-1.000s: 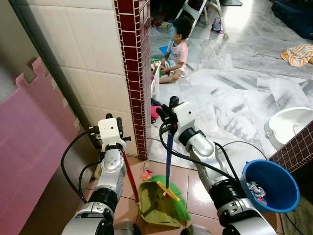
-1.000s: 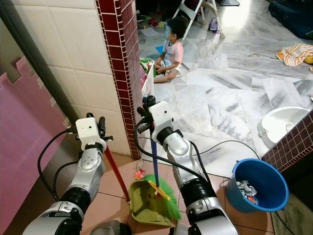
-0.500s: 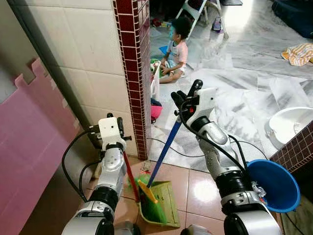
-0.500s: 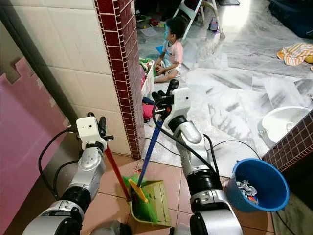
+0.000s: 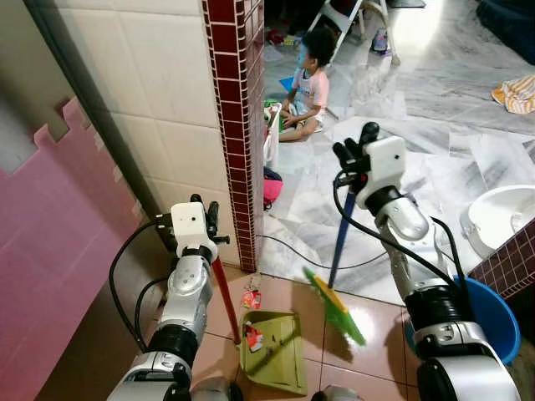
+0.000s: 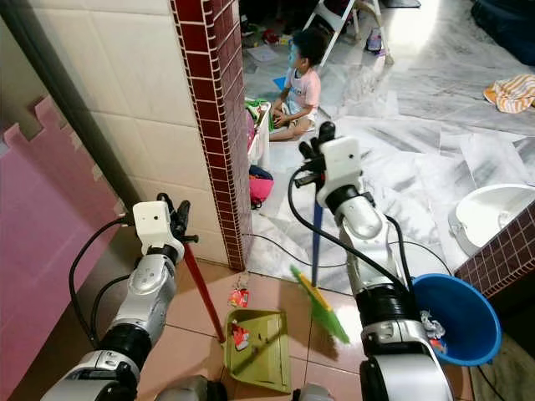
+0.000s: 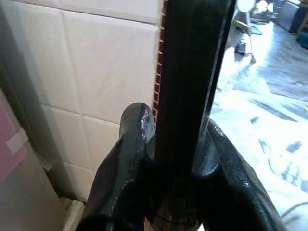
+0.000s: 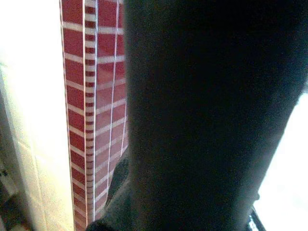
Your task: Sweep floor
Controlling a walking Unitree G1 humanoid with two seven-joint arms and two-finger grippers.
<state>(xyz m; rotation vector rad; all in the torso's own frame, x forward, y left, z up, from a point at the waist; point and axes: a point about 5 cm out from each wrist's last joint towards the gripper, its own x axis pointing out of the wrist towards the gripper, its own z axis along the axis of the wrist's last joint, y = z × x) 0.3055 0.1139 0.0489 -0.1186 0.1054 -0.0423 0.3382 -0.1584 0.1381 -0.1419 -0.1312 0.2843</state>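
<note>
My left gripper (image 5: 206, 220) is shut on the red handle (image 5: 224, 296) of a green dustpan (image 5: 273, 352) that rests on the pink floor tiles in front of me. A red-and-white scrap (image 5: 253, 337) lies inside the pan, and another scrap (image 5: 251, 296) lies on the floor just beyond its lip. The right gripper (image 5: 356, 149) is shut on the top of a blue broom handle (image 5: 340, 242). The green broom head (image 5: 334, 306) hangs tilted to the right of the pan, clear of it. In the left wrist view, black fingers (image 7: 130, 159) clamp a dark handle.
A red-tiled wall corner (image 5: 238, 125) stands just past the dustpan. A pink foam mat (image 5: 58, 225) leans at the left. A blue bucket (image 6: 456, 319) with rubbish sits at my right, beside a white basin (image 5: 501, 217). A child (image 5: 308, 83) sits on the marble floor. A cable (image 5: 292, 251) crosses it.
The right arm has swung the broom from the dustpan out to the right, lifting the head off the pan. A scrap now lies in the pan. The left arm held still.
</note>
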